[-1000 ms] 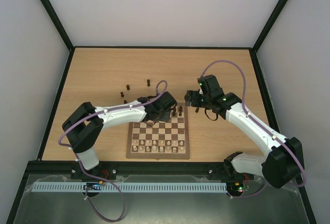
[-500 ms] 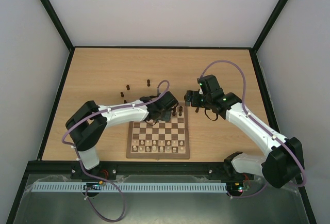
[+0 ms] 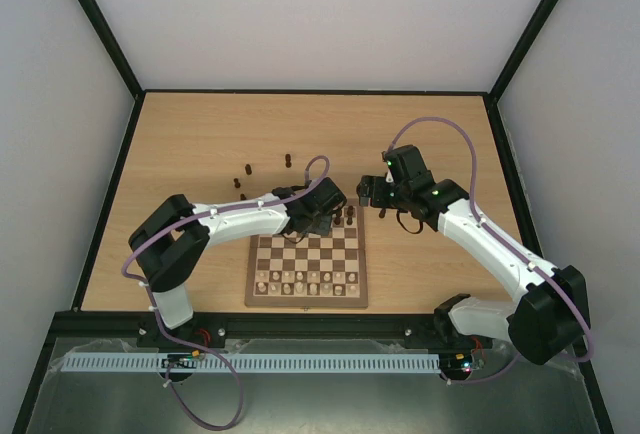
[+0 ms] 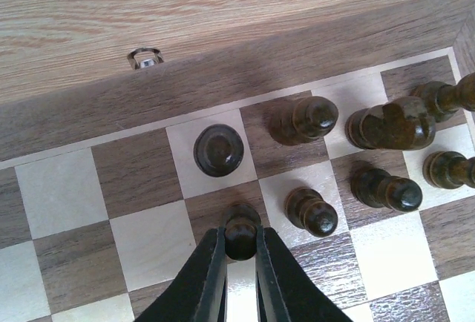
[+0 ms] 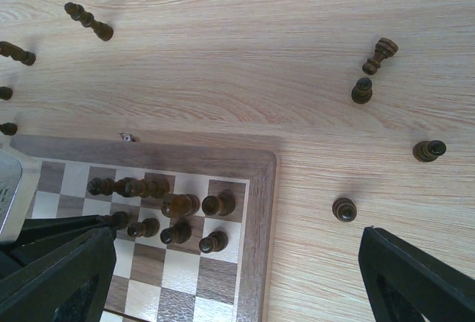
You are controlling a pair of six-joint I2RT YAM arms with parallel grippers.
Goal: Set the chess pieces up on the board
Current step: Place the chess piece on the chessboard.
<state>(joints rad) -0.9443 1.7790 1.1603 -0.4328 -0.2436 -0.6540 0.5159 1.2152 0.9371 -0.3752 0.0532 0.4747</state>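
Pawn (image 4: 241, 227) pinched in left tool (image 4: 240, 237) on board (image 4: 312, 47), shifted slightly rightward; right tool (image 3: 370, 194) wide, unmoved

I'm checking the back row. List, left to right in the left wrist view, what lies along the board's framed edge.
A small metal clasp → round-topped dark brown wooden piece → knob-headed dark brown wooden piece → dark brown wooden knight.

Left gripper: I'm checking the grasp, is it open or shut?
Shut: the left gripper pinches a dark chess piece between both fingers in the left wrist view.
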